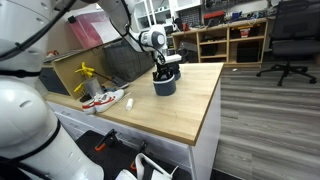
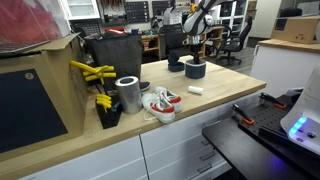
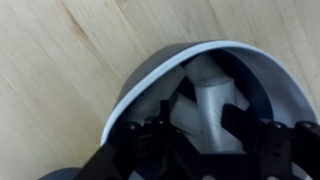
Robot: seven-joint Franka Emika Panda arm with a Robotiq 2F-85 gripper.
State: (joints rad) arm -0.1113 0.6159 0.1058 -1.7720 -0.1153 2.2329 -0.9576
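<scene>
The gripper (image 1: 165,69) hung low over a dark grey cup (image 1: 165,86) that stood on the wooden table (image 1: 190,105), well apart from the white-and-red shoe (image 1: 103,99) near the table's other end. In the wrist view its fingers (image 3: 150,140) dipped inside the cup's pale rim, with a white piece (image 3: 213,102) between them. I could not tell whether the jaws gripped it.

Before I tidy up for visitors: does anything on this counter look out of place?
What looks like a red-and-white sneaker lies on the wooden counter beside a metal can, odd for a workbench. Nothing looks spilled.
</scene>
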